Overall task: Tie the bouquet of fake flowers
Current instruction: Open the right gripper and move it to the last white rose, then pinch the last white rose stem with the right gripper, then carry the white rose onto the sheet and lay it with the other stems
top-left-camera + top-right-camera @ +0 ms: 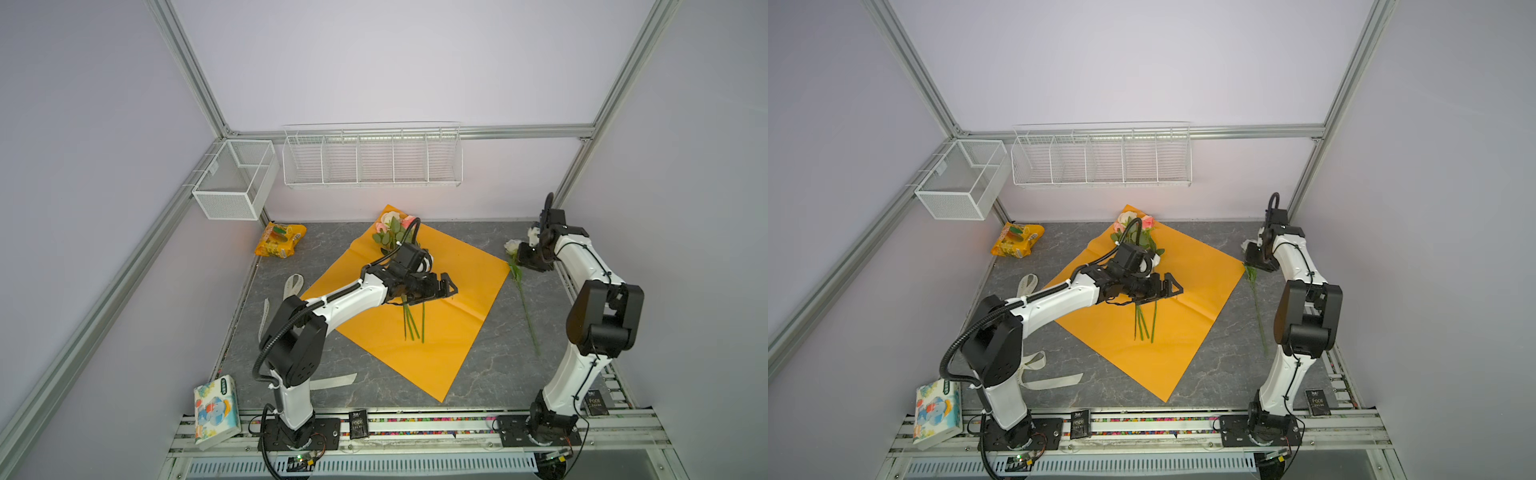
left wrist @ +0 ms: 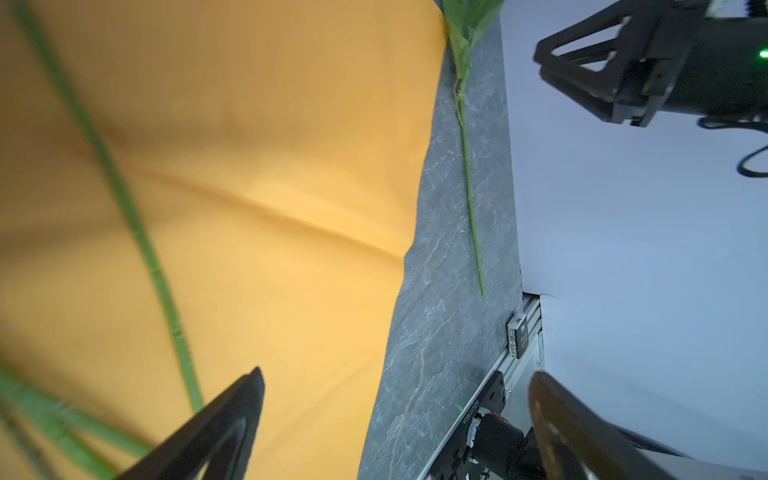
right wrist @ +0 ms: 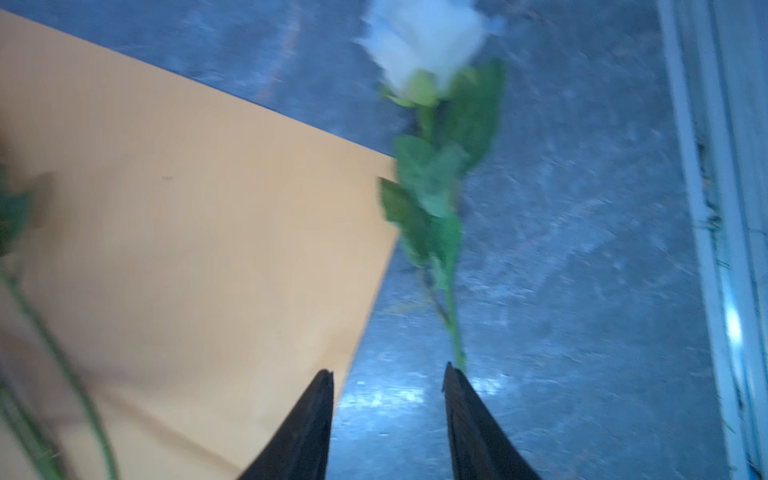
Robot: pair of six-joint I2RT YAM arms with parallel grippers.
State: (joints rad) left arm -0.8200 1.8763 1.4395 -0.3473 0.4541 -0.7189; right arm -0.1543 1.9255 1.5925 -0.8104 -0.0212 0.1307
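The bouquet of fake flowers (image 1: pixel 392 232) (image 1: pixel 1136 226) lies on a flat orange paper (image 1: pixel 457 299) (image 1: pixel 1183 332) (image 2: pixel 270 166) (image 3: pixel 187 228), pink and cream heads at the far corner. Its green stems (image 1: pixel 413 324) run toward the front. My left gripper (image 1: pixel 446 286) (image 1: pixel 1173 286) (image 2: pixel 397 374) hovers open over the stems, holding nothing. A single white rose (image 1: pixel 512 246) (image 3: pixel 424 41) lies on the grey table just off the paper's right edge, its stem (image 1: pixel 1258 307) (image 2: pixel 469 187) pointing frontward. My right gripper (image 1: pixel 524 259) (image 1: pixel 1256 255) (image 3: pixel 388 370) stands partly open above that stem, with only bare table between its fingers.
A cream ribbon (image 1: pixel 293 284) (image 1: pixel 1054 380) lies left of the paper, partly under the left arm. A yellow-orange snack packet (image 1: pixel 280 239) sits at the back left and a tissue pack (image 1: pixel 216 409) at the front left. Wire baskets (image 1: pixel 372 156) hang on the back wall.
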